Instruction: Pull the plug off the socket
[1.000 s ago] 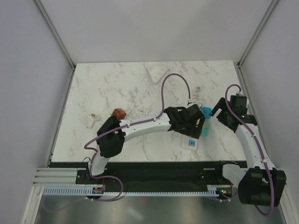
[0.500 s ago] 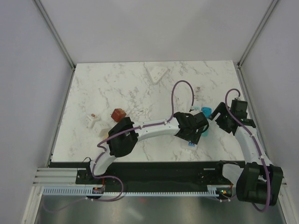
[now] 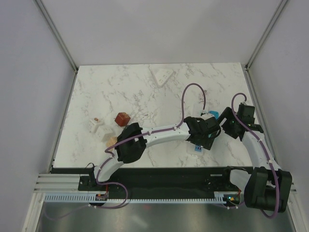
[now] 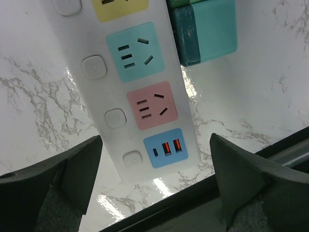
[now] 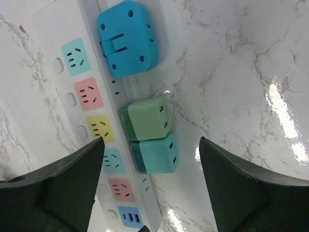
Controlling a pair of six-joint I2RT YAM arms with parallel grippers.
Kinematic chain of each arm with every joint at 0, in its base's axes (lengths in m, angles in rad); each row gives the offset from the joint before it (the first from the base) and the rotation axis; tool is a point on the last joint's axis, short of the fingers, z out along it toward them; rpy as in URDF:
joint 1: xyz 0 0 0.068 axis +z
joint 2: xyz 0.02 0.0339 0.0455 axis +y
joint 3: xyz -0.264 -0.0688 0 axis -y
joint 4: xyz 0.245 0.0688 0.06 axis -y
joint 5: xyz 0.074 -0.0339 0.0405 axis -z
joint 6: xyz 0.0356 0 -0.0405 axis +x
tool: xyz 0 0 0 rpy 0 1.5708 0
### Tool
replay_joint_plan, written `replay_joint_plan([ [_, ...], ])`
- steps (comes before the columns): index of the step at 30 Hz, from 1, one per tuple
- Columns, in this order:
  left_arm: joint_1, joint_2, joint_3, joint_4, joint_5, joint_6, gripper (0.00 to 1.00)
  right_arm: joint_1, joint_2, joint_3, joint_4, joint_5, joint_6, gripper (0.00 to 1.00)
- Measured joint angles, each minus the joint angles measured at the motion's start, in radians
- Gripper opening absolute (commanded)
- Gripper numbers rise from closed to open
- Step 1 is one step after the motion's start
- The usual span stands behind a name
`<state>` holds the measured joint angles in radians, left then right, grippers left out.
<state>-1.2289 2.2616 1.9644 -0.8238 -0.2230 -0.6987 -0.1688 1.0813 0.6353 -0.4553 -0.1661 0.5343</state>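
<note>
Marble tabletop (image 4: 251, 87), white with grey veins, is spreading beneath both of your tools. Your left gripper (image 4: 155, 145) is hanging over it with its fingers (image 4: 72, 169) spread wide, pinching nothing. Directly between those fingers, the end of the white power strip (image 4: 82, 29) is lying flat, with its blue USB panel (image 4: 165, 147) nearest the tool. Beyond that, running away from the gripper, a pink socket (image 4: 152, 105), a pale teal socket (image 4: 135, 52) and the edge of a yellow one are showing, each with a round button beside it. Farther out, on the right finger's side, the teal plug (image 4: 207, 29) is sitting against the strip's long edge.

Your right gripper (image 5: 150, 145) is hovering spread apart as well, gripping nothing. That same teal plug is lying right between its fingertips, seated at the strip's side. A green plug (image 5: 147, 118) is touching it just beyond. Farther ahead, a blue adapter (image 5: 126, 37) is resting against the strip near its far end; you cannot tell whether it is plugged in.

Seen from overhead, your two tools are working close together. Well away from them, on the left gripper's outer side, a reddish-brown block (image 3: 122, 117) and a small white piece (image 3: 95, 124) are lying apart on the marble.
</note>
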Motion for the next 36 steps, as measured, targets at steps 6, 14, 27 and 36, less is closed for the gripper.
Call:
replay_joint_plan([
  [6, -0.002, 0.051, 0.034, -0.019, -0.030, 0.000, 1.00, 0.000, -0.007, -0.013, 0.002, -0.002, 0.000, 0.87],
  [14, -0.003, 0.100, 0.058, -0.028, -0.058, -0.009, 0.96, -0.012, -0.012, -0.031, 0.007, -0.014, 0.005, 0.86],
  [27, 0.016, 0.087, 0.027, -0.010, -0.053, -0.021, 0.50, -0.019, -0.011, -0.068, 0.016, -0.074, 0.004, 0.83],
  [36, 0.080, 0.021, -0.104, 0.082, 0.029, -0.015, 0.15, -0.019, -0.010, -0.072, 0.026, -0.114, 0.000, 0.82],
])
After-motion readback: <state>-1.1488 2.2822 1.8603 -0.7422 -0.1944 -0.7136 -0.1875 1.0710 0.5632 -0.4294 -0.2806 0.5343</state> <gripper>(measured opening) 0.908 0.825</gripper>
